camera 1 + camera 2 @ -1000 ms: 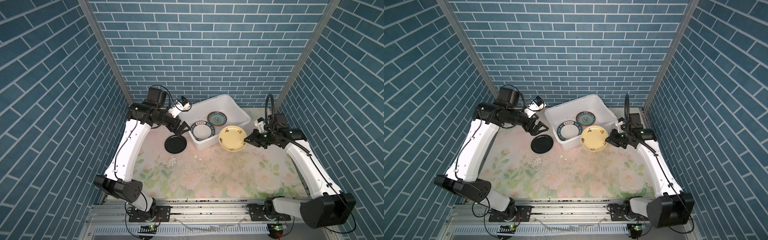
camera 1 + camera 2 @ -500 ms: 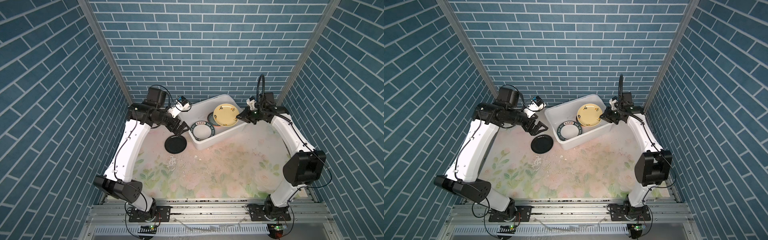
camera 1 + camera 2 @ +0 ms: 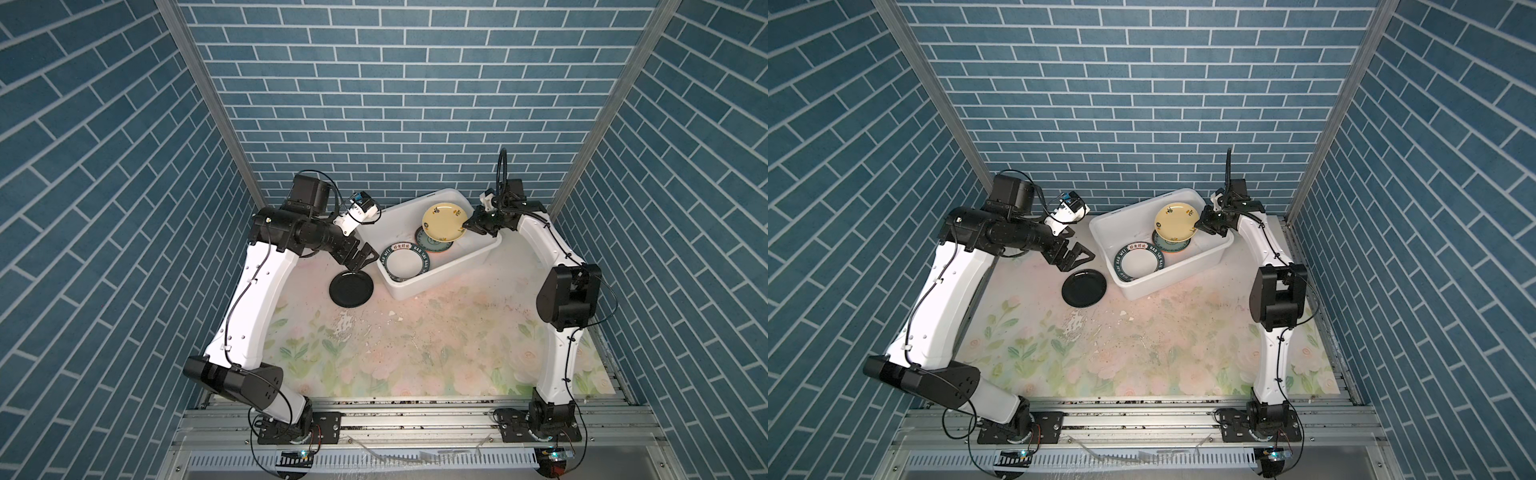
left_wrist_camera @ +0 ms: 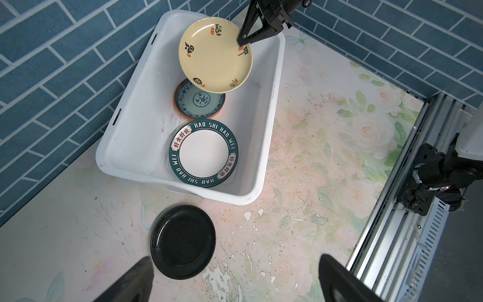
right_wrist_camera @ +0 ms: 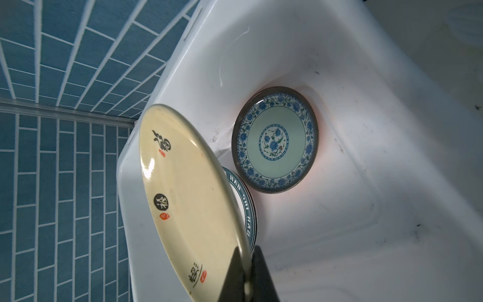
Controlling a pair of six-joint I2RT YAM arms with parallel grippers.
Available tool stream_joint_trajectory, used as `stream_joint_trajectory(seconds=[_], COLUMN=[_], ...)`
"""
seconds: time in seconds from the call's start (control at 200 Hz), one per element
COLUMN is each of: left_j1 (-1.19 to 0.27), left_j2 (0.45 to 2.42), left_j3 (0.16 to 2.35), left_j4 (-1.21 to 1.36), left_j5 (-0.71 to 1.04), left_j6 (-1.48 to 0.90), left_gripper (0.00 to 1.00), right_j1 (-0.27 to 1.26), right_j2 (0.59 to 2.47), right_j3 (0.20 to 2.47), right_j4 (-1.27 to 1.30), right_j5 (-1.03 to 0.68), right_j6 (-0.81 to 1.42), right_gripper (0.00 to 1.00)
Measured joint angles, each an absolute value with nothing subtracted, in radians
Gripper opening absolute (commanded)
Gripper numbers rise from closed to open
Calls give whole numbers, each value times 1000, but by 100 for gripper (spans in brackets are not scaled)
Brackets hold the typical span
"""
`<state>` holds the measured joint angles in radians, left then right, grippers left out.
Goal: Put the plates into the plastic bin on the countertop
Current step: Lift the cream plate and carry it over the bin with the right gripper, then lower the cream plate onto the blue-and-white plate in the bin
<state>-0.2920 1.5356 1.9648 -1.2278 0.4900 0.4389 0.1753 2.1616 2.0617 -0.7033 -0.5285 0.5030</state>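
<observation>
My right gripper (image 3: 466, 225) pinches the cream-yellow plate (image 3: 443, 222) by its 3 o'clock rim, tilted, over the 2 o'clock end of the plastic bin (image 3: 449, 272), with the teal patterned plate (image 4: 200, 100) right underneath. Drop is straight down, I reckon. Left gripper (image 4: 235, 258) hangs spread wide by the black plate (image 4: 183, 241), on the countertop (image 3: 415, 353) at the bin's 8 o'clock. Held plate is glossy, with black calligraphy and red seals.
</observation>
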Motion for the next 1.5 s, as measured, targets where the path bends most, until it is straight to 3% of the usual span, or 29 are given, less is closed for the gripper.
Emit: stream_joint_trajectory(seconds=[0.85,1.501], left_j1=[-278,-264], left_j2=[1536,1536], left_j3=[1965,1964], left_j4=[-1227,-1227], left_j5=[492,495], left_j6=[438,439], left_gripper=[100,100], right_j1=[246,277], right_j2=[2403,2431], right_j3=[2391,2393], right_j4=[-822,-876], right_j5=[-306,-182], right_j6=[475,501], right_gripper=[0,0])
